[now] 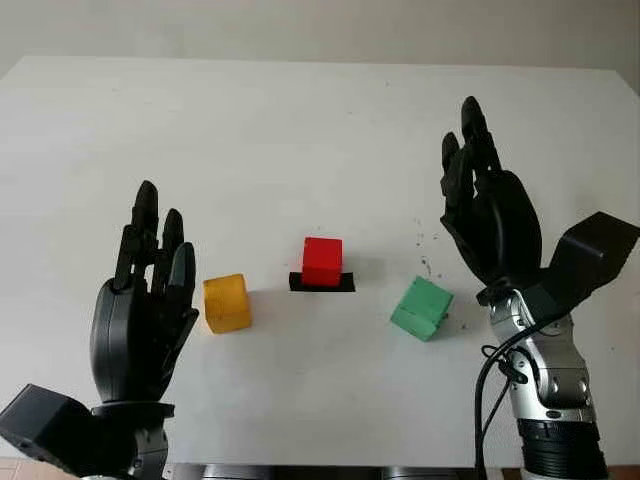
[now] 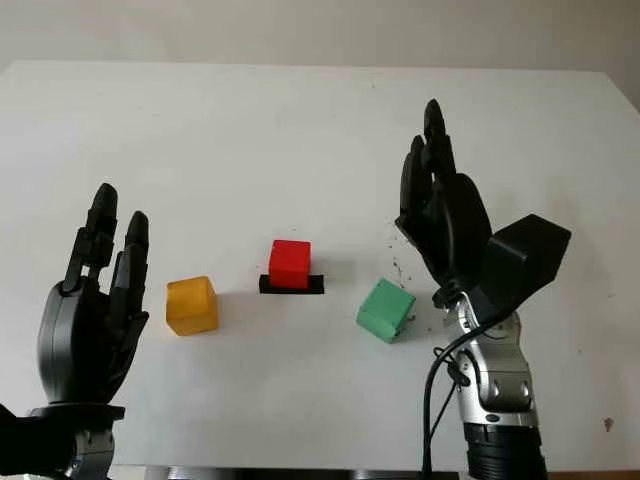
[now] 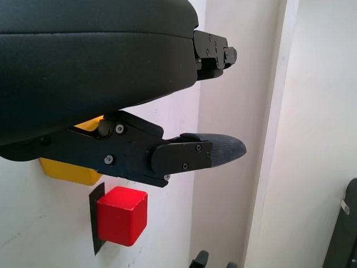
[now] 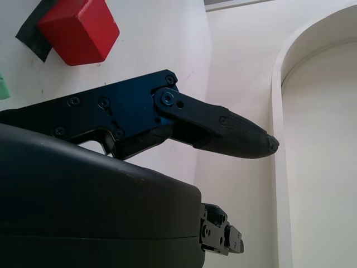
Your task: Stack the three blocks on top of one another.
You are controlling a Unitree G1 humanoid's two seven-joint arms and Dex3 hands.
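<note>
1. The white table (image 1: 300, 130) is carrying three blocks, all apart from one another and none stacked.
2. The red block (image 1: 322, 261) is sitting near the middle of the table, on a strip of black tape (image 1: 322, 283) that is sticking out on both sides of it.
3. The yellow block (image 1: 227, 302) is lying to the left of the red one, slightly nearer the robot, with a clear gap between them.
4. The green block (image 1: 421, 307) is lying to the right of the red one, turned at an angle to the table edge, one corner pointing toward the robot.
5. The left hand (image 1: 140, 310) is hovering above the near left part of the table, released and holding nothing, just beside the yellow block on its left side.
6. The right hand (image 1: 487, 210) is hovering to the right of the green block and a little farther back, released and grasping nothing.
7. In the left wrist view, the red block and the yellow block are showing beyond the hand's shell.
8. In the right wrist view, the red block is showing on its tape, with a sliver of green at the edge.
</note>
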